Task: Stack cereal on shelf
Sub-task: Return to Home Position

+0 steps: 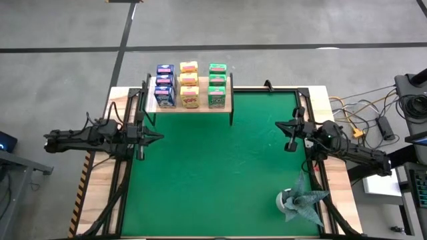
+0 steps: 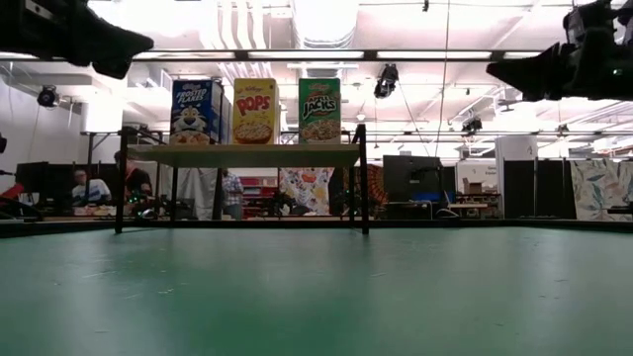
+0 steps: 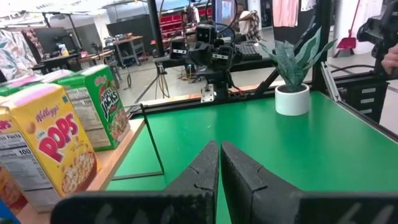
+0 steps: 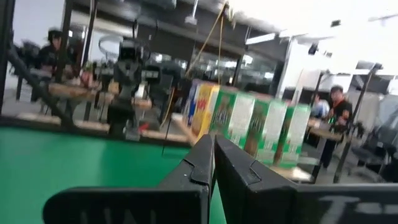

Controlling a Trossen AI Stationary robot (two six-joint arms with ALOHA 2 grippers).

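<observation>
Small cereal boxes stand in three rows on the wooden shelf (image 1: 227,105) at the table's far edge: blue (image 1: 165,85), yellow (image 1: 189,85), green (image 1: 217,85). Seen from table height, a blue (image 2: 195,112), a yellow (image 2: 255,111) and a green box (image 2: 319,110) stand upright on the board (image 2: 247,155). My left gripper (image 1: 157,137) hangs shut over the mat's left edge, pointing level toward the right. My right gripper (image 1: 280,124) hangs shut at the mat's right edge, pointing left. Neither holds anything; both are well clear of the shelf.
A green mat (image 1: 220,173) covers the table. A potted plant with grey-green leaves and a white base (image 1: 297,202) stands at the near right corner. Black frame bars run along both table sides. People show in the room beyond.
</observation>
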